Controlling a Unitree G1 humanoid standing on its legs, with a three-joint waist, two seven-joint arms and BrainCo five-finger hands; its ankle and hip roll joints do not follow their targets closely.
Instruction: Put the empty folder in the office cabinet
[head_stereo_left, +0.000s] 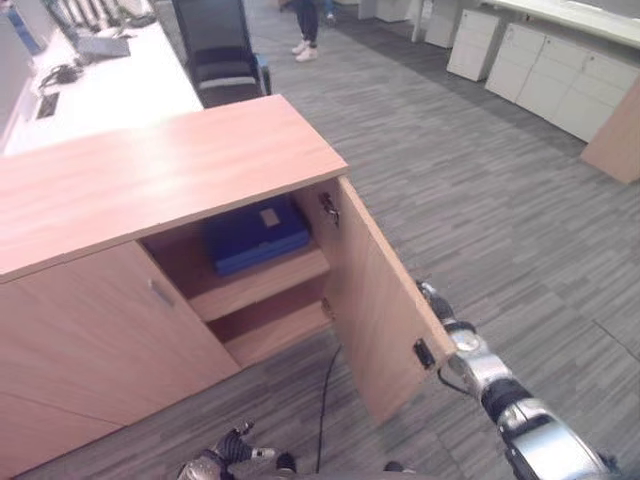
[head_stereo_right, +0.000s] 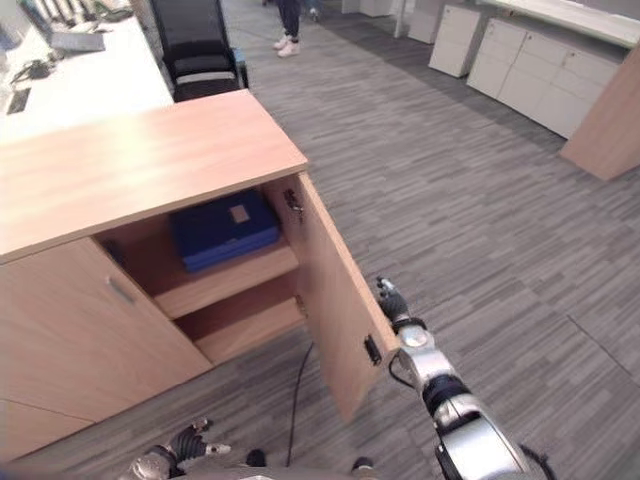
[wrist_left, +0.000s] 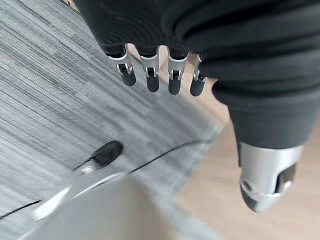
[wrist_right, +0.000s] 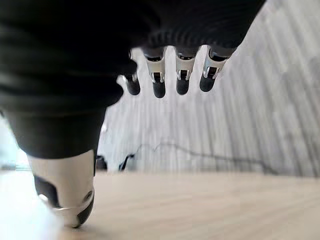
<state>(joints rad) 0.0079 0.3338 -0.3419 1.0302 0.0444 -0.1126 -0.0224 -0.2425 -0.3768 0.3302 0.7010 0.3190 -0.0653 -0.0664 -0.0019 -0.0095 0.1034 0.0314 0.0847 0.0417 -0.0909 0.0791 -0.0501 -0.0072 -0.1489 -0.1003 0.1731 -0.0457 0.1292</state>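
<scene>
Blue folder (head_stereo_left: 256, 236), light wood-grain cabinet (head_stereo_left: 150, 170), grey striped carpet (head_stereo_left: 480, 190), white desk (head_stereo_left: 110, 85)

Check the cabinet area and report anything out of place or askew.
Nothing is damaged or spilled. The cabinet door stands wide open, the right hand at its outer edge. The blue folder lies flat on the upper shelf, slightly skewed to it.

The open cabinet door (head_stereo_left: 375, 300) flanks the compartment mouth (blue folder (head_stereo_left: 255, 235) lies on the upper shelf).
</scene>
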